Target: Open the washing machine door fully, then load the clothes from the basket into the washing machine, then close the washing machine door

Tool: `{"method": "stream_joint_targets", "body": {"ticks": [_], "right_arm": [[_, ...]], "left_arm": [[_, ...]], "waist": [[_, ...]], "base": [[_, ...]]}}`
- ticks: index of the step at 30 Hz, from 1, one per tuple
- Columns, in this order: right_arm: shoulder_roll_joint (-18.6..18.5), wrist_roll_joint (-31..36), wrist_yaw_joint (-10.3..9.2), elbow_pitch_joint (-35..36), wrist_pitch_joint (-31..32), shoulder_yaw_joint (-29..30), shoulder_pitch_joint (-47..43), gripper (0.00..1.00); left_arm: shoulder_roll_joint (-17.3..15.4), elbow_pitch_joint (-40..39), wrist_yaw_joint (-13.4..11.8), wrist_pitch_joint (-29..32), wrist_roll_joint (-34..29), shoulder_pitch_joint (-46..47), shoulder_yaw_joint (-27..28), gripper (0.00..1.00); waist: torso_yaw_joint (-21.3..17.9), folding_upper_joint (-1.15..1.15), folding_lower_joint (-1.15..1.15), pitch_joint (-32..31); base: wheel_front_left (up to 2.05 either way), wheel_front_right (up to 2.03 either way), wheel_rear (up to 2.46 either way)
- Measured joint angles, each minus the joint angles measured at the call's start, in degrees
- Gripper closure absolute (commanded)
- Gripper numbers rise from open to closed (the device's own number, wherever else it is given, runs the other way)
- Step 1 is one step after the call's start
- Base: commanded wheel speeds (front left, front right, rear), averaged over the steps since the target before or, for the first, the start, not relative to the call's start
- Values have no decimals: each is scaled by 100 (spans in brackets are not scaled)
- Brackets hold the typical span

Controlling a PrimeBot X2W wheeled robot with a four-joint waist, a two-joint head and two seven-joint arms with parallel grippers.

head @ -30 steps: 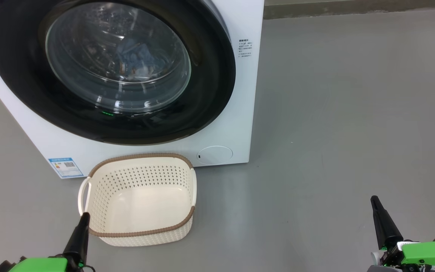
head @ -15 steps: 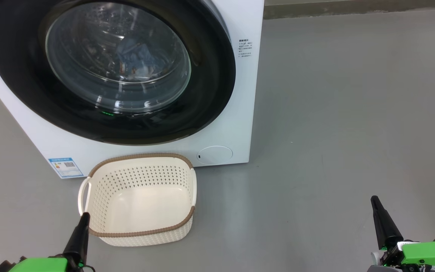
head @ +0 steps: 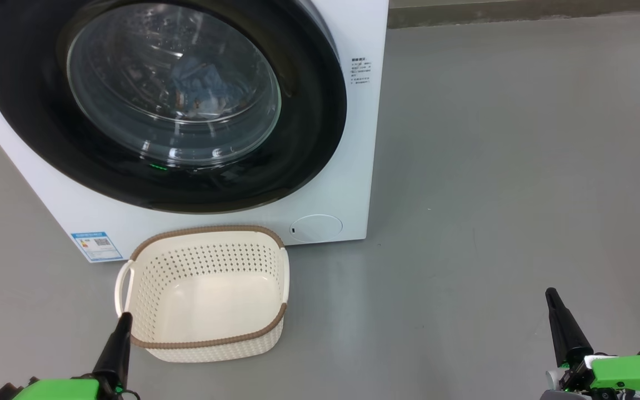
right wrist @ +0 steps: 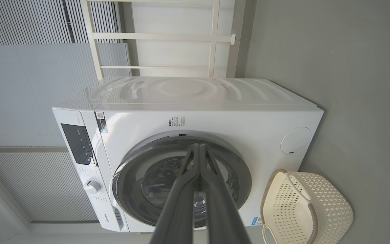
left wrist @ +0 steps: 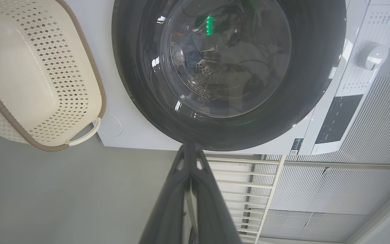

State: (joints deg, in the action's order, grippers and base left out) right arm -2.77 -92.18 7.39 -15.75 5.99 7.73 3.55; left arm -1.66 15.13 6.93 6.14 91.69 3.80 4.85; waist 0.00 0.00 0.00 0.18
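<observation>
Pincers both sit pressed together and hold nothing: the left pincer (head: 124,320) low at the near left, its tip lined up with the near-left corner of the basket (head: 209,228) in the head view, though the left wrist view shows it apart from that basket; the right pincer (head: 551,297) low at the near right over bare floor (head: 492,166), well apart from everything. Just beyond, the basket stands upright and empty against the foot of the washing machine (head: 364,166); behind it the washing machine door (head: 311,111) lies shut across the front, and the clothes (head: 198,86), light blue, show through its glass inside the drum. By my reading all three steps are done, so the step in hand is only to hold clear; doing it well means keeping both arms low and away from basket and door; whether the latch has truly caught I cannot tell, and a light press on the door's rim would settle it. Against the earlier head views nothing differs; pincers, basket and door all lie as they did.
</observation>
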Motion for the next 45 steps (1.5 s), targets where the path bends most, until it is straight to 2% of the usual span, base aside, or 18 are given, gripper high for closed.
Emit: {"method": "stream_joint_targets", "body": {"ticks": [45], "right_arm": [[7, 0, 0, 0, 4, 4, 0, 100]], "left_arm": [[-1, 1, 0, 0, 0, 1, 0, 100]], "waist": [[0, 0, 0, 0]], "base": [[0, 0, 0]]}}
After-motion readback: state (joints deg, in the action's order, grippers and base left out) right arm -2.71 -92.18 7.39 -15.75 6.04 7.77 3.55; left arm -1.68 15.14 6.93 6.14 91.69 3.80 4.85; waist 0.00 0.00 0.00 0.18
